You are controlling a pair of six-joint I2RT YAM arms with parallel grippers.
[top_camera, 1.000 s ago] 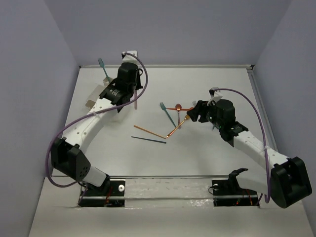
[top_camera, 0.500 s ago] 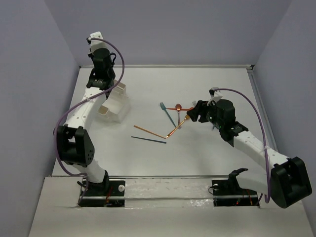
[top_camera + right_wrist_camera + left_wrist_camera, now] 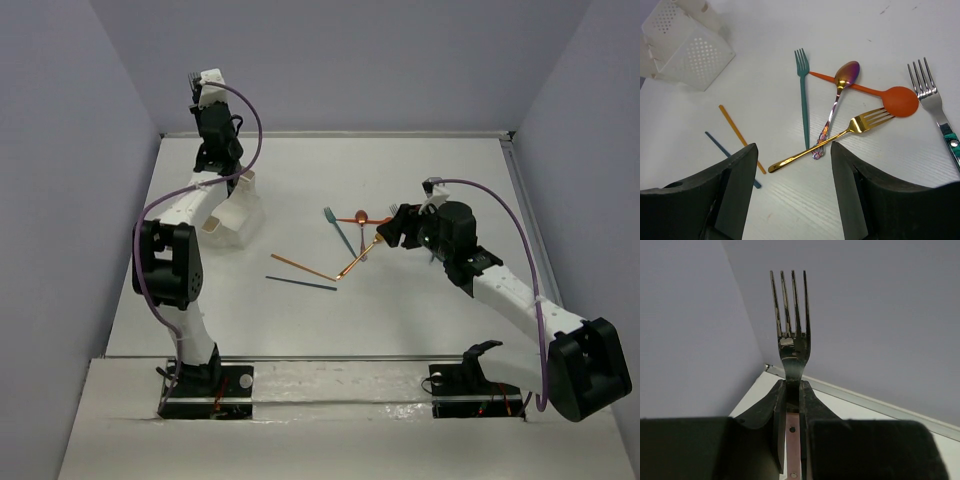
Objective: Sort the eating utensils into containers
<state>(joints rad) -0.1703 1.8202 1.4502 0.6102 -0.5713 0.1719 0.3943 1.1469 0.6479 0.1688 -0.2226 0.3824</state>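
table (image 3: 430,170) — white, woodgrain | walls (image 3: 350,60) — plain lavender | near-edge strip (image 3: 340,372), perhaps plastic

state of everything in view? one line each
left fingers: shut on dark fork, raised
dark fork: held, tines up
right fingers: open, empty, over pile
teal fork: flat, loose
orange spoon: flat, iridescent spoon across handle
iridescent spoon: resting on orange spoon
gold fork: flat, crossing iridescent spoon's handle
silver fork: flat, loose
orange stick: flat, loose
blue stick: flat, loose
bins: on table, contents unseen

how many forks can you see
4: teal fork, gold fork and silver fork lie on the table; a fourth fork is clamped in the left end effector. The bin may hide more.
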